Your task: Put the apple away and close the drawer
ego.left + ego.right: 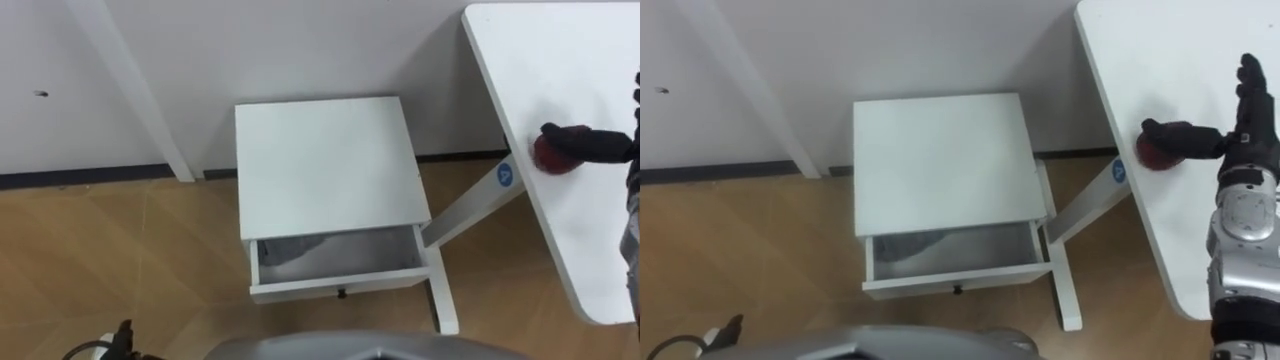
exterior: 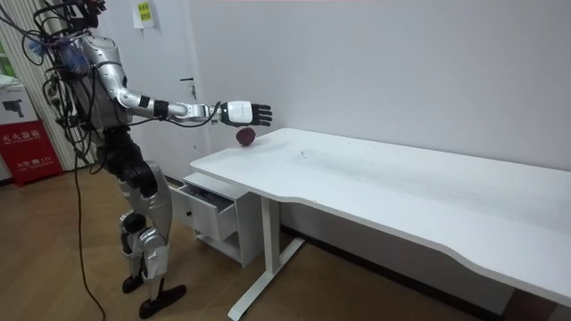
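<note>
A dark red apple lies near the left edge of the white desk. My right hand reaches over the desk from the right and is open. Its thumb lies across the apple's top while the fingers stay straight. In the room view the hand hovers just above the apple. Left of the desk stands a small white cabinet with its drawer pulled open and something grey visible inside. A dark bit of my left hand shows low at the lower left edge.
I stand in front of the cabinet on a wooden floor, close to the white wall. The desk's white leg stands right beside the drawer's right corner. A slanted white bar leans at the wall to the left.
</note>
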Tool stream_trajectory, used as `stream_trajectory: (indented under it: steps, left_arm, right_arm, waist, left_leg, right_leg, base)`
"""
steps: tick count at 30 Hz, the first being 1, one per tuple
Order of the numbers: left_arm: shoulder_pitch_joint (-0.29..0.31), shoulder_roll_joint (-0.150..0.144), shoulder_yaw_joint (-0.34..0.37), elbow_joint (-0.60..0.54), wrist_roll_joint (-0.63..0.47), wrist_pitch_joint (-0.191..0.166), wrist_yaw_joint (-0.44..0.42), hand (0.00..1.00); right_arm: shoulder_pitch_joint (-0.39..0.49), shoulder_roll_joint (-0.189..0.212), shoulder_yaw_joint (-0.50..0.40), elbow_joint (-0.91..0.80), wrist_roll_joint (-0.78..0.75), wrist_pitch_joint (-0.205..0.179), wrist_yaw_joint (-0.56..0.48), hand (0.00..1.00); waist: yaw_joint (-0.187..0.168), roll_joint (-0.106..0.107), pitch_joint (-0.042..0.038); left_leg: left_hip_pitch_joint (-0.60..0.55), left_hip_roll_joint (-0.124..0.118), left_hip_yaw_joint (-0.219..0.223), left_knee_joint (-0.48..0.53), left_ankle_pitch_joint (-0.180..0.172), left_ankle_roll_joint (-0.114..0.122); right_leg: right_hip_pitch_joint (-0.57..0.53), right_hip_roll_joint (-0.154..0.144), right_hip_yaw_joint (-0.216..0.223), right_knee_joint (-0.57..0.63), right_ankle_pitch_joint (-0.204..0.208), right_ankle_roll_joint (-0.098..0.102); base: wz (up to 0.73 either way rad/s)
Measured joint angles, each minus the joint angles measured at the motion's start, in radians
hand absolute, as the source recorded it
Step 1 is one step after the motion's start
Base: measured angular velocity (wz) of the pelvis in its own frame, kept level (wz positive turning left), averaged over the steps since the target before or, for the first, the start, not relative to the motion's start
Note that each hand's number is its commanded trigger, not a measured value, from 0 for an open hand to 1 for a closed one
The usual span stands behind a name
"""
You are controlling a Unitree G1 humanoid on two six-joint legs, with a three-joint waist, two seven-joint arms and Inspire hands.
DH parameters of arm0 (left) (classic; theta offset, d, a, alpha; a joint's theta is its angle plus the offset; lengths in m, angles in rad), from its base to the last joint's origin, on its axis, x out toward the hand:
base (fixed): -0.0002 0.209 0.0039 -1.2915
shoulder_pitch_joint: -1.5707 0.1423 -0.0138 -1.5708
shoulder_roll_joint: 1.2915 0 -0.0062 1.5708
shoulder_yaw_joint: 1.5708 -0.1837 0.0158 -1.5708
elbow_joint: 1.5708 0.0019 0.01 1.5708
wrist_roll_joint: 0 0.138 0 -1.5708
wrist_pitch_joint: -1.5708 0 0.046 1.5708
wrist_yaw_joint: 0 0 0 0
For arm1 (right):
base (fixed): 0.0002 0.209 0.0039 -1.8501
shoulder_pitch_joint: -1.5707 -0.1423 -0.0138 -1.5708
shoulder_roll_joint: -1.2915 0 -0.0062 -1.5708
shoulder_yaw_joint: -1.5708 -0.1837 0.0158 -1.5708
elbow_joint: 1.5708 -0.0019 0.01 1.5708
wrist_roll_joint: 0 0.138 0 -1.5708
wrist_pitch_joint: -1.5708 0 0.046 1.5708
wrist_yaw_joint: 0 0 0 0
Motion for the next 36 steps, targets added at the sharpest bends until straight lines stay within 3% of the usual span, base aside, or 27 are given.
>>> stream_trajectory:
  steps: [13, 27, 36]
  left_arm:
    - [0.01, 0.0, 0.0, -0.005, 0.0, 0.0, 0.001, 0.0]
    - [0.02, -0.002, -0.006, 0.007, 0.001, 0.009, 0.0, 0.0]
    - [0.021, -0.004, -0.023, 0.028, 0.0, 0.021, -0.004, 0.0]
  right_arm:
    - [0.003, 0.0, 0.0, -0.052, -0.008, 0.0, -0.018, 0.0]
    - [0.034, 0.009, 0.0, -0.04, -0.007, 0.0, -0.016, 0.0]
    - [0.056, 0.028, 0.036, -0.019, -0.007, 0.001, -0.016, 0.0]
  waist:
    - [0.004, -0.013, -0.0104]
    - [0.007, -0.005, -0.0097]
    - [0.006, -0.001, -0.0043]
  left_leg:
    - [0.001, -0.001, -0.011, 0.001, 0.0, 0.0]
    - [0.009, -0.002, -0.011, 0.001, 0.0, 0.0]
    - [0.008, -0.002, -0.012, -0.003, 0.0, 0.0]
  right_leg:
    - [0.006, 0.0, -0.011, 0.0, 0.0, 0.0]
    - [0.021, 0.0, -0.012, -0.013, 0.0, 0.0]
    - [0.019, 0.0, -0.012, -0.013, 0.0, 0.0]
  base:
    - [0.02]
    - [0.0]
    - [0.0]
